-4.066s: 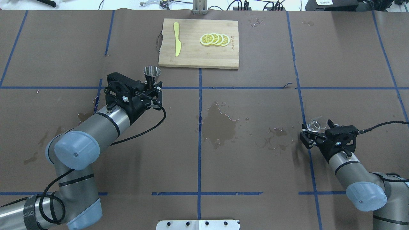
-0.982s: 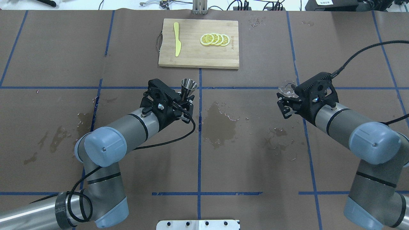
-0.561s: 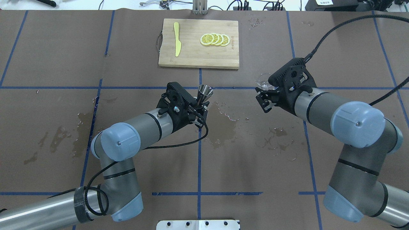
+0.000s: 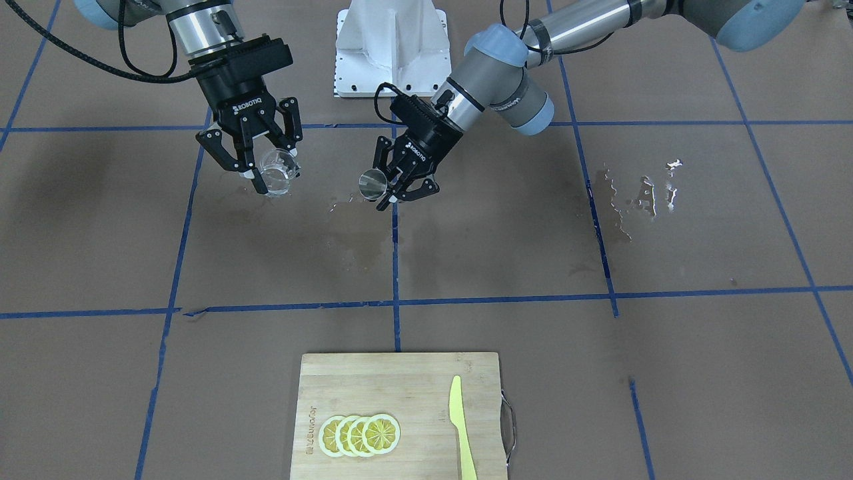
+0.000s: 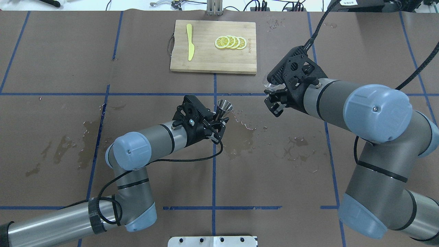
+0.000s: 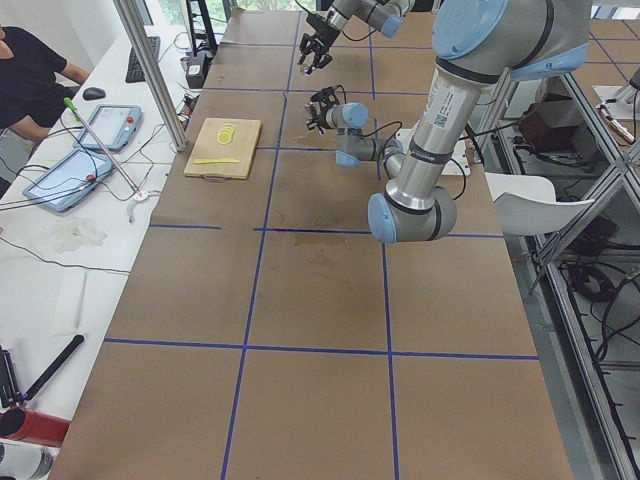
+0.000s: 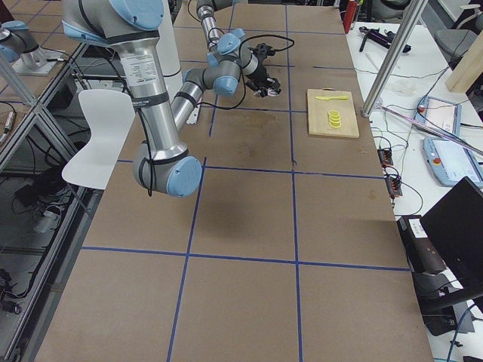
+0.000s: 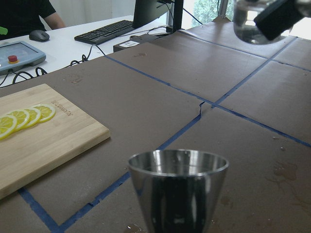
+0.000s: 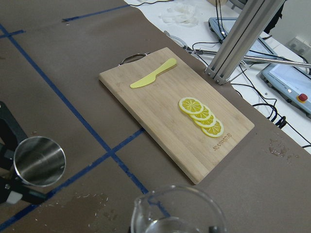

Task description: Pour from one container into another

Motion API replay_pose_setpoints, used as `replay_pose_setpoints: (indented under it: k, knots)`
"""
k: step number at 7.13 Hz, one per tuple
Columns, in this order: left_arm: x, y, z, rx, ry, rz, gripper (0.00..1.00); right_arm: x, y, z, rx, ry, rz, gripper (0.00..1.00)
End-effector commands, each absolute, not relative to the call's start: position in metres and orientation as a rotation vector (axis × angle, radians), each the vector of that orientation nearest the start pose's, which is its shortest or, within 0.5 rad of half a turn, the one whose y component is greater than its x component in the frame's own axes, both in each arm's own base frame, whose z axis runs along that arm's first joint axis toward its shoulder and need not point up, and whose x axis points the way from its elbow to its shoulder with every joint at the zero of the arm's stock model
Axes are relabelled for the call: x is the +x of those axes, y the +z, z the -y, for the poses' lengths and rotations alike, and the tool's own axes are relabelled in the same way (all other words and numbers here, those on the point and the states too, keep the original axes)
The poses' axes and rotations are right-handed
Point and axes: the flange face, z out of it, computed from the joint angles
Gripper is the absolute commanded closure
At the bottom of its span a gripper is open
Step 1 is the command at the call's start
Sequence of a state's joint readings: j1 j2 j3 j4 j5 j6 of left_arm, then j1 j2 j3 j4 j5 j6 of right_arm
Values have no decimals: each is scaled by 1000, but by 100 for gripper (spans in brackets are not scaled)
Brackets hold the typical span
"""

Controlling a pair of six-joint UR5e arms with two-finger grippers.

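Note:
My left gripper (image 5: 220,120) is shut on the stem of a steel jigger (image 5: 224,105), held tipped above the table near its centre line. The jigger (image 8: 178,188) fills the lower part of the left wrist view, and its open mouth (image 9: 39,160) shows in the right wrist view. My right gripper (image 4: 269,175) is shut on a clear spouted glass cup (image 4: 277,171), held tipped and higher, off to the jigger's right. The glass (image 5: 269,83) and the jigger (image 4: 371,184) are apart. The glass (image 9: 178,211) seems to hold a little clear liquid.
A wooden cutting board (image 5: 205,58) lies at the far middle with lemon slices (image 5: 230,42) and a yellow knife (image 5: 189,42). A wet patch (image 5: 237,134) darkens the brown paper under the two grippers. More splashes (image 4: 640,193) lie on the robot's left side.
Both arms have moved toward the table's middle: the left one carried the jigger to the right, and the right one carried the glass left and farther away, also raising it.

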State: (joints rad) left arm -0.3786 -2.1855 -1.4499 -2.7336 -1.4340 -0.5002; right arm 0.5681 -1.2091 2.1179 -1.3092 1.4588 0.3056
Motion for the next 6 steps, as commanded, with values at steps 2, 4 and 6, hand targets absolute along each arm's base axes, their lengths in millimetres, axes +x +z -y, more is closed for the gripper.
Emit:
replay_pose_setpoints:
  k: [2, 4, 6]
  knots:
    - [581, 195, 388, 1202, 412, -1222, 100, -362, 172, 415, 968, -671, 546, 100]
    - [581, 192, 388, 1205, 411, -1225, 100, -376, 178, 408, 955, -701, 540, 100]
    - [581, 193, 388, 1205, 410, -1223, 100, -380, 177, 406, 980, -790, 460, 100]
